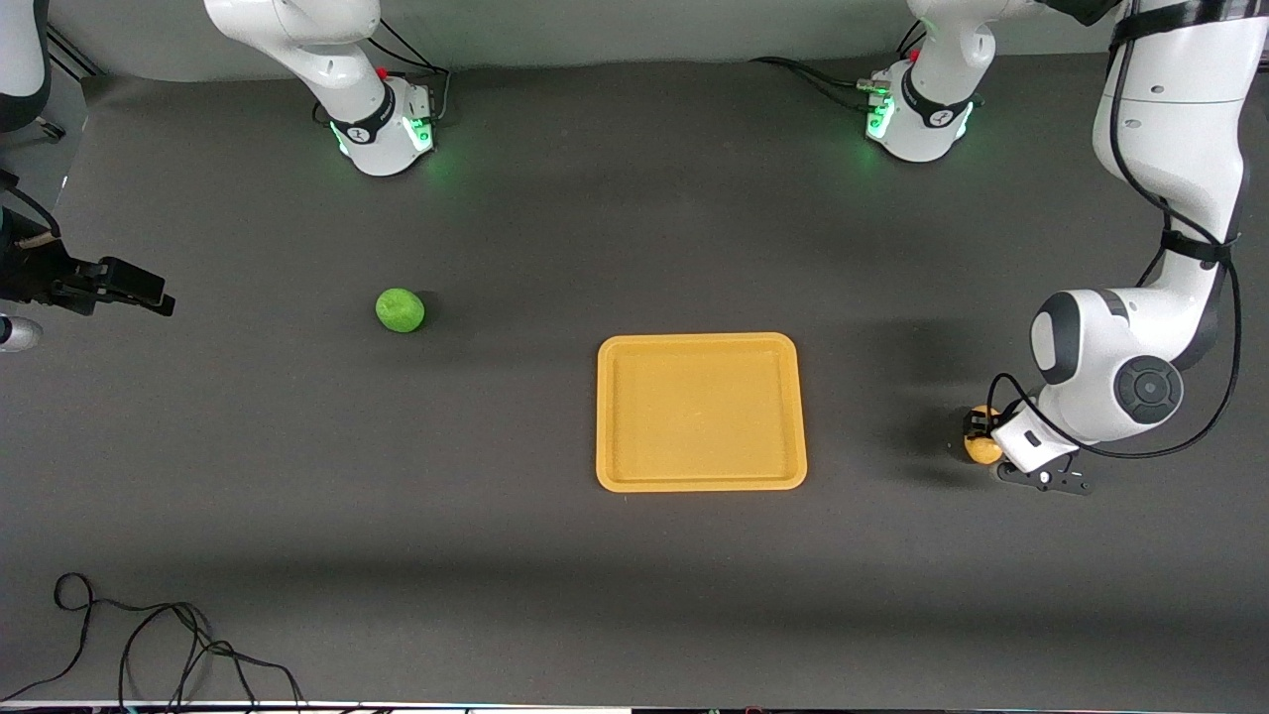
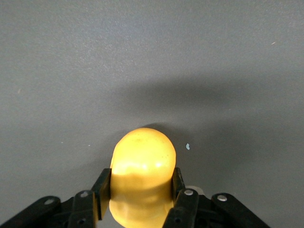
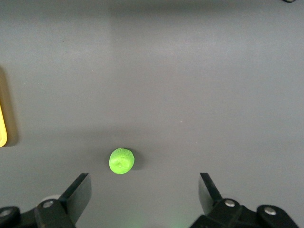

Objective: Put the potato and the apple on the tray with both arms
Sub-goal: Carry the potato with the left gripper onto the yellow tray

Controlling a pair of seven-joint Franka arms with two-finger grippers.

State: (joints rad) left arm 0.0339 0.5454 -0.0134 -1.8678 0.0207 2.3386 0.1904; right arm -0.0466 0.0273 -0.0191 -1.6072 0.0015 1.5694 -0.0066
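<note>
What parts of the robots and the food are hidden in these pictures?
- Potato: in the front view the left hand and its wrist cover most of it; the left wrist view cuts off its lower part.
- Right hand: the front view's edge cuts it off; the right wrist view shows only its open finger ends.
- Apple: its underside is hidden everywhere.

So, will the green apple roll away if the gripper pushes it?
Probably: the apple looks round and lies free on the flat table. Its skin looks smooth, so the open right gripper above it may slip unless centred.

Bare table (image 1: 892, 397) between potato (image 1: 981, 448) and tray (image 1: 701, 483); nothing blocking.
</note>
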